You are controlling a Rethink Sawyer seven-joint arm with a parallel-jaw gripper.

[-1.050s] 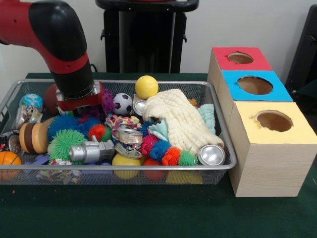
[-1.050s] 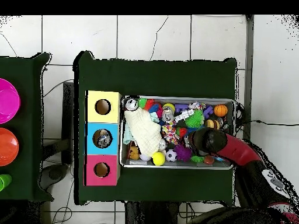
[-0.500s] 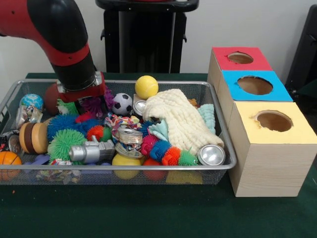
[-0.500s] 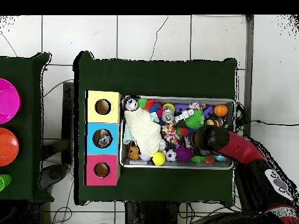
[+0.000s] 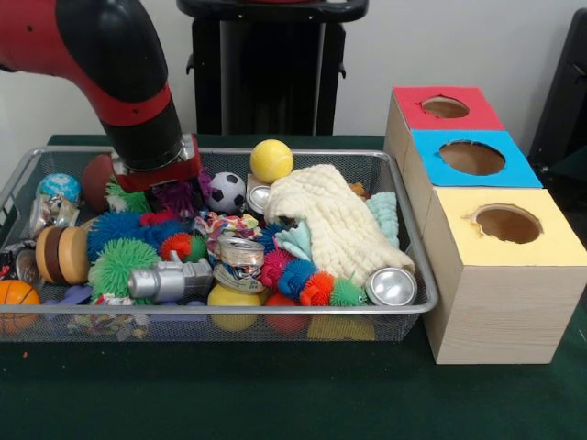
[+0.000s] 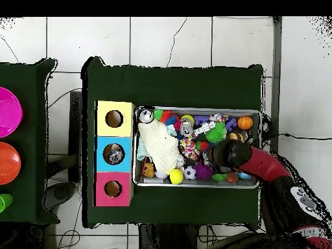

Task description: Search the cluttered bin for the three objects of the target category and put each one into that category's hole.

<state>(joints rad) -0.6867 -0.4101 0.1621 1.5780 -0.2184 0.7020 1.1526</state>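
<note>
The wire mesh bin (image 5: 229,310) holds a jumble of toys. My gripper (image 5: 172,188) hangs over its back left part, just above a purple spiky ball (image 5: 182,198) and beside a soccer ball (image 5: 227,192); the wrist hides whether it grips anything. In the overhead view the arm (image 6: 228,154) covers that part of the bin (image 6: 194,109). A yellow ball (image 5: 271,160), a cream knitted cloth (image 5: 335,220), a silver can (image 5: 392,287), a green spiky ball (image 5: 124,266) and a basketball (image 5: 16,298) lie around. Right of the bin stand the red box (image 5: 445,107), blue box (image 5: 472,158) and yellow box (image 5: 507,225), each with a round hole.
A silver toy camera (image 5: 170,280) and a globe ball (image 5: 59,188) sit at the bin's left. In the overhead view something shiny shows inside the blue box's hole (image 6: 113,154). A pink disc (image 6: 8,111) and an orange disc (image 6: 8,162) lie on a separate table.
The arm has risen a little and shifted slightly toward the soccer ball. The purple spiky ball and a green toy under the wrist now show more.
</note>
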